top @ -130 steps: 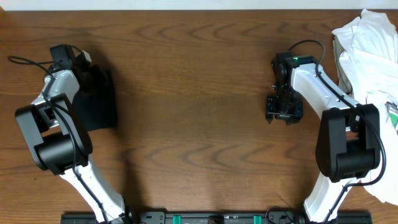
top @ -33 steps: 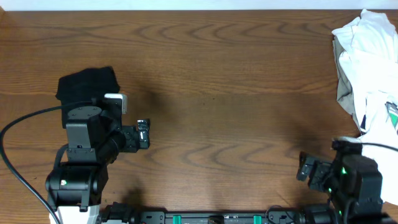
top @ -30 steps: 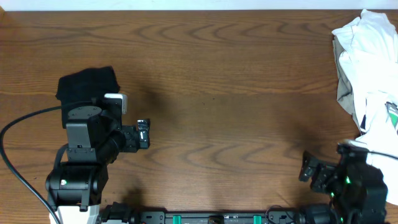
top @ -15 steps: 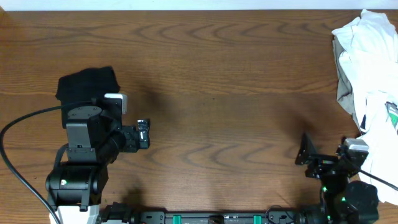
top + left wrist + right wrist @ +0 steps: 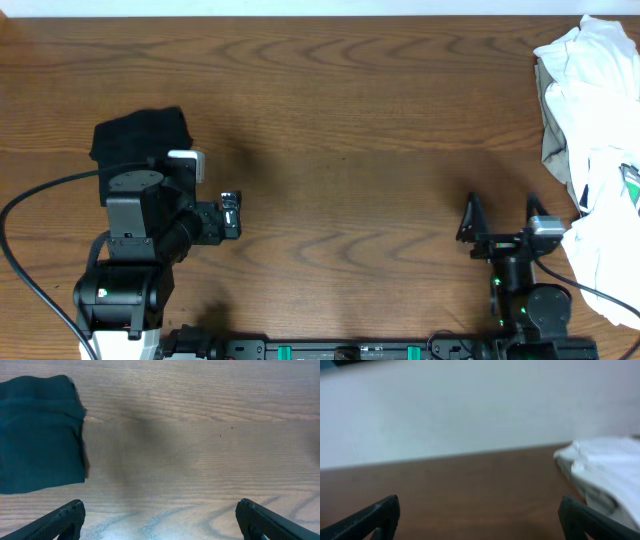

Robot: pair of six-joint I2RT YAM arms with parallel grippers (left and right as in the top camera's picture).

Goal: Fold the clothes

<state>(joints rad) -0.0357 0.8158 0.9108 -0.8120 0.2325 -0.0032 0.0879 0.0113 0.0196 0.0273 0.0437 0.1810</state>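
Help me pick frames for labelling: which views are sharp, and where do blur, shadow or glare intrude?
Overhead: sharp and evenly lit, though the white clothes look nearly washed out. Left wrist: crisp wood grain, with a soft dark shadow on the table beside the black shirt. Right wrist: blurred throughout, no fabric detail.

The left arm (image 5: 130, 250) is made of black blocky housings with a grey round cap and a white block at the wrist. A black cable (image 5: 45, 186) loops off it. The right arm (image 5: 525, 300) is black with small green lights, and its fingers (image 5: 467, 215) are black tapered wedges.
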